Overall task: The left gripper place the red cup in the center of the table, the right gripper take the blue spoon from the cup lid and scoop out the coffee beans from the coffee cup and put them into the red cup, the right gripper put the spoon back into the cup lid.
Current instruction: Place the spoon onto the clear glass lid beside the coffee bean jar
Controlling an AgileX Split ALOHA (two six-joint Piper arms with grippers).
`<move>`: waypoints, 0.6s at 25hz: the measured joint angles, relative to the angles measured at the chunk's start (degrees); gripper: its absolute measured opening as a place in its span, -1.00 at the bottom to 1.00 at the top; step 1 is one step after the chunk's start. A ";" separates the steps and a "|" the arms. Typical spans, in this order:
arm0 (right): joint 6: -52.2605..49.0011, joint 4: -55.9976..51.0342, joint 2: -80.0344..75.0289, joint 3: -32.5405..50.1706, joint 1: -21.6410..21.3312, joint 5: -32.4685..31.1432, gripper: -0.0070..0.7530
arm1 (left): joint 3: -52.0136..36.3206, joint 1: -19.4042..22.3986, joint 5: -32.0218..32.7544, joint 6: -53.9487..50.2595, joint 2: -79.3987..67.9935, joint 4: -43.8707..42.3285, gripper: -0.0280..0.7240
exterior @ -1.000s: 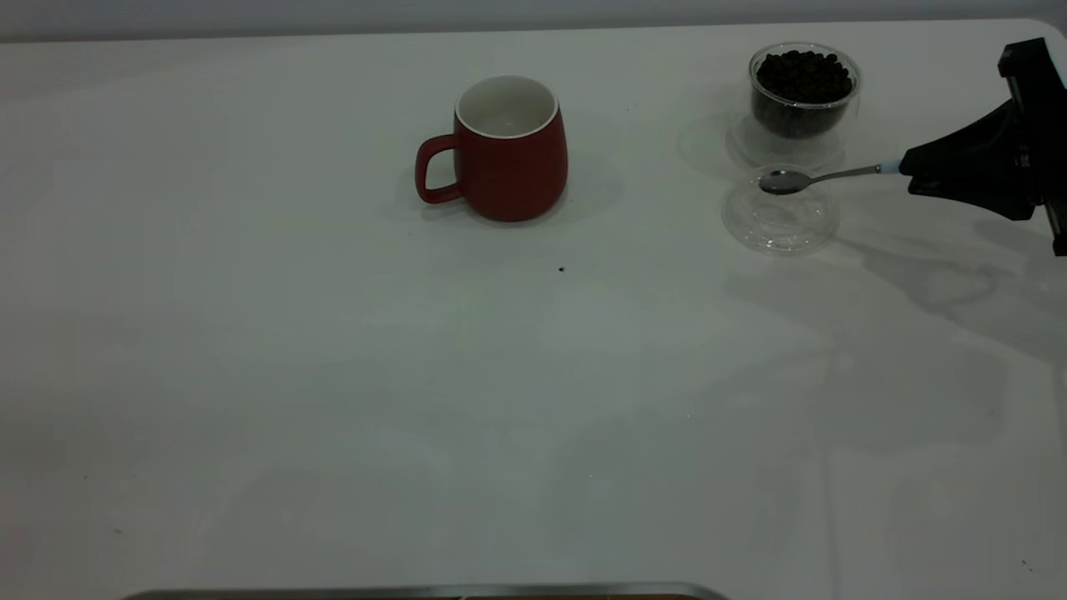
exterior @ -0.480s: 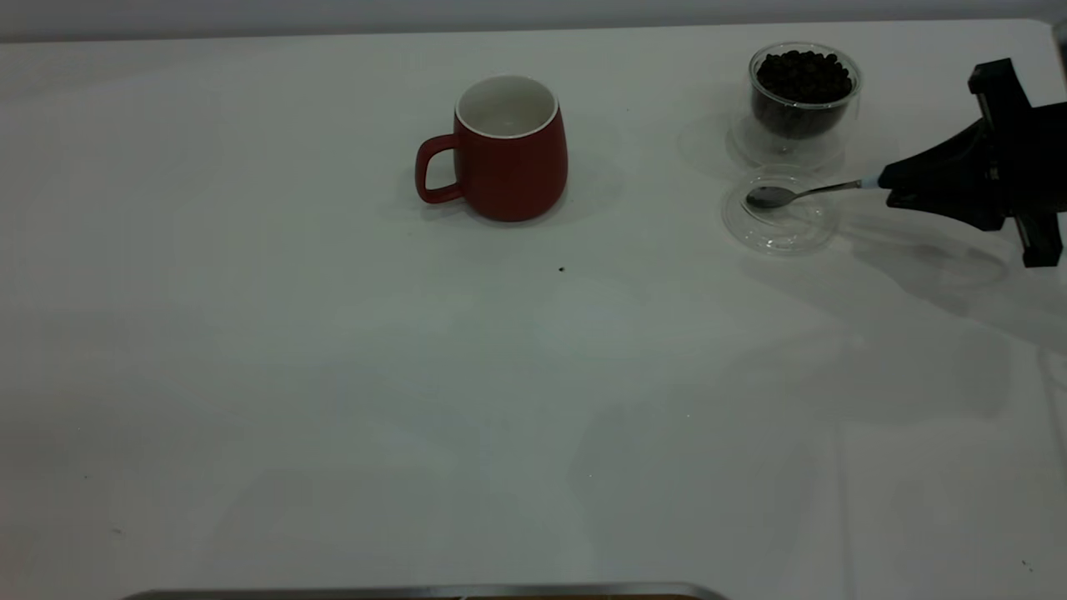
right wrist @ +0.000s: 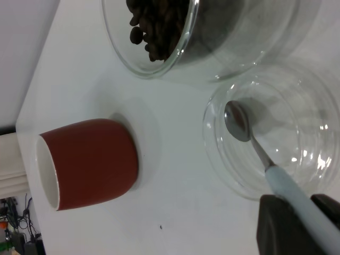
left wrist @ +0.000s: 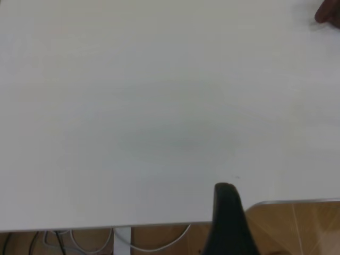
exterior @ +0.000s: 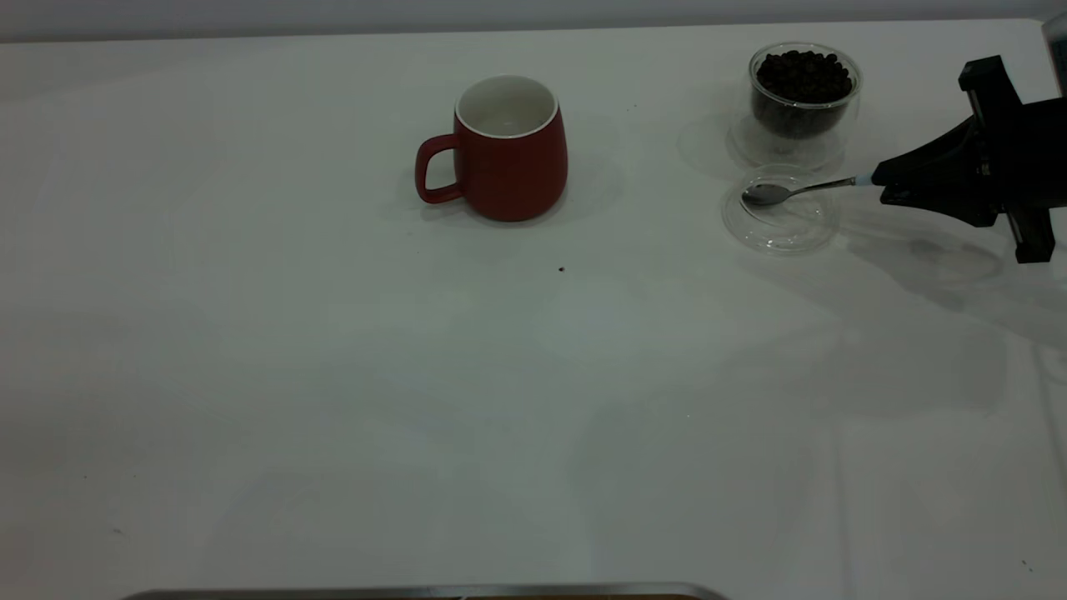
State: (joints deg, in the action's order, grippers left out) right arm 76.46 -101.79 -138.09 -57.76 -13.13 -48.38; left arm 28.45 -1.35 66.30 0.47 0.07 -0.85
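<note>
Nearest the camera, a thin strip of metal edging (exterior: 425, 592) runs along the near rim of the table (exterior: 333, 400), whose broad white top carries only faint shadows and a few tiny dark specks, one speck (exterior: 561, 269) lying a little nearer than the mug. My left gripper (left wrist: 229, 223) is out of the exterior view; my left wrist view shows one dark finger of it over the table's edge, with wooden flooring and loose cables below, and that claw is apart.

Farther in, about mid-table, the red cup (exterior: 507, 150) stands upright, its handle to the left and its white inside bare.

Over on the right, my right gripper (exterior: 875, 180) reaches in from the right edge, its fingers (right wrist: 279, 228) clamped on the pale handle of the blue spoon (exterior: 800, 190). The spoon lies almost level, pointing left, its shiny bowl inside the ring of the cup lid (exterior: 779, 218), which lies flat on the table. I cannot tell whether the bowl touches the lid. The bowl itself holds nothing.

Just beyond the lid stands the coffee cup (exterior: 803, 96), clear glass, heaped to the brim with coffee beans (exterior: 804, 73). Beyond the table's far edge runs a plain grey wall (exterior: 500, 12).
</note>
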 joint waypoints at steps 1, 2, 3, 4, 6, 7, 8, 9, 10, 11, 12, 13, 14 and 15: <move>0.00 0.00 0.00 0.00 0.00 0.34 -0.71 | 0.00 0.00 0.00 0.00 0.00 0.00 0.64; 0.00 0.00 0.00 -0.04 0.00 1.11 -0.71 | 0.00 0.00 0.00 0.00 0.00 0.00 0.64; 0.00 0.00 0.00 -0.04 0.00 1.46 -0.71 | 0.00 0.00 0.00 0.00 0.00 0.00 0.64; 0.00 0.00 0.00 -0.04 0.00 1.52 -0.71 | 0.00 0.00 0.00 0.00 0.00 0.00 0.64; 0.00 0.00 0.00 -0.11 0.00 1.45 -0.71 | 0.00 0.00 0.00 0.00 0.00 0.00 0.64; 0.00 0.00 0.00 -0.11 0.00 1.34 -0.71 | 0.00 0.00 0.00 0.00 0.00 0.00 0.64; 0.00 0.00 0.00 -0.11 0.00 1.28 -0.71 | 0.00 0.00 0.00 0.00 0.00 0.00 0.64; 0.00 0.00 0.00 -0.11 0.00 1.28 -0.71 | 0.00 0.00 0.00 0.00 0.00 0.00 0.64; 0.00 0.00 0.00 -0.11 0.00 1.28 -0.71 | 0.00 0.00 0.00 0.00 0.00 0.00 0.64; 0.00 0.00 0.00 -0.11 0.00 1.28 -0.71 | 0.00 0.00 0.00 0.00 0.00 0.00 0.64; 0.00 0.00 0.00 -0.11 0.00 1.28 -0.71 | 0.00 0.00 0.00 0.00 0.00 0.00 0.64; 0.00 0.00 0.00 -0.11 0.00 1.23 -0.71 | 0.00 0.00 0.00 0.00 0.00 0.00 0.64; 0.00 0.00 0.00 -0.11 0.00 1.22 -0.71 | 0.00 0.00 0.00 0.00 0.00 0.00 0.64; 0.00 0.00 0.00 -0.11 0.14 1.22 -0.71 | 0.00 0.00 0.00 0.00 0.00 0.00 0.64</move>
State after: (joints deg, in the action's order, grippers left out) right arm 76.46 -101.79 -138.09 -57.87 -12.99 -47.16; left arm 28.45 -1.35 66.30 0.47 0.07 -0.85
